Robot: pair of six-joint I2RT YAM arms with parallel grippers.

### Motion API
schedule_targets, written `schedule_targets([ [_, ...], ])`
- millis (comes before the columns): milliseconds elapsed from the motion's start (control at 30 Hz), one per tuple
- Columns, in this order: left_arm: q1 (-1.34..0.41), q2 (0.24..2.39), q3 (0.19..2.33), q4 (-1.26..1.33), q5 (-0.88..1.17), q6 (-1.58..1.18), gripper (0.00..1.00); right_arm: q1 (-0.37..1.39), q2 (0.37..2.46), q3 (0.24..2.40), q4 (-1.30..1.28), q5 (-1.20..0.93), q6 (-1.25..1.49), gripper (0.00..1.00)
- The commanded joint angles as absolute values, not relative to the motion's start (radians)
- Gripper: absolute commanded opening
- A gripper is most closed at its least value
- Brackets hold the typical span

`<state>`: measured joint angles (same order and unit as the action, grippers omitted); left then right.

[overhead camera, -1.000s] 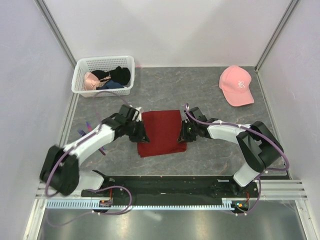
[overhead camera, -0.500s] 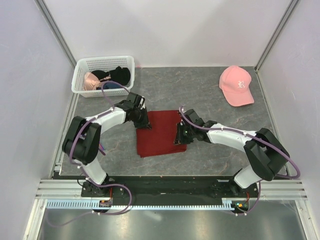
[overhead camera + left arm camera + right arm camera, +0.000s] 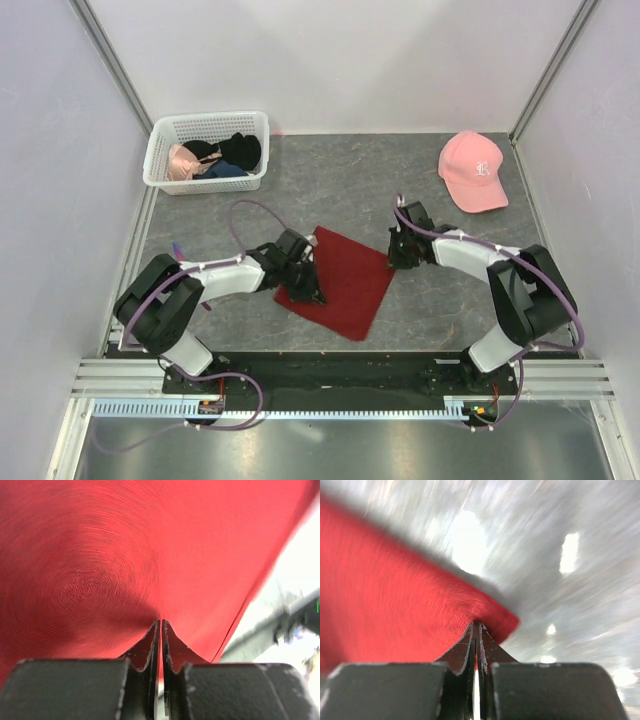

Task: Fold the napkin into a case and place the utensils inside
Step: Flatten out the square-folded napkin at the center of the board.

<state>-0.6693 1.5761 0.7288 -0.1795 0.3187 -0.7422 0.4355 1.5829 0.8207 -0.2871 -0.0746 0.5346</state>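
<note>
- A white plastic basket stands on the table, well beyond the left claw and off to its left.
- In it, heaped together, lie a black garment, a pink garment and a bit of blue cloth.
- A pink baseball cap with a white letter on its front lies beyond the right claw and off to its right, well apart from it.
- The table is grey and marbled, spreading under both claws.
- White walls stand behind and to either side of the claws.
- A black base plate runs along the near side of both claws.
</note>
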Motion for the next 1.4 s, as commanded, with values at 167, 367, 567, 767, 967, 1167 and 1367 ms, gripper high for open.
schedule_targets([
  [167,-0.580,1.451,0.856,-0.291,0.327,-0.747,0.12,0.439,1.594,1.055,-0.402,-0.124,0.422,0.17],
  [367,-0.500,1.381,0.780,-0.286,0.406,-0.710,0.11,0.560,1.675,1.088,-0.234,-0.297,0.555,0.28],
  [567,-0.502,1.345,0.680,-0.172,0.517,-0.724,0.10,0.617,1.844,1.198,-0.063,-0.442,0.696,0.26],
  [767,-0.496,1.328,0.585,-0.216,0.405,-0.758,0.09,0.624,1.968,1.282,0.020,-0.483,0.756,0.20],
  [967,-0.494,1.299,0.497,-0.224,0.344,-0.796,0.08,0.621,2.088,1.328,0.041,-0.483,0.753,0.19],
  [1167,-0.494,1.226,0.465,-0.233,0.356,-0.775,0.08,0.609,2.161,1.396,0.006,-0.456,0.674,0.18],
  [1367,-0.494,1.129,0.505,-0.235,0.419,-0.767,0.14,0.606,2.128,1.473,-0.109,-0.450,0.621,0.24],
])
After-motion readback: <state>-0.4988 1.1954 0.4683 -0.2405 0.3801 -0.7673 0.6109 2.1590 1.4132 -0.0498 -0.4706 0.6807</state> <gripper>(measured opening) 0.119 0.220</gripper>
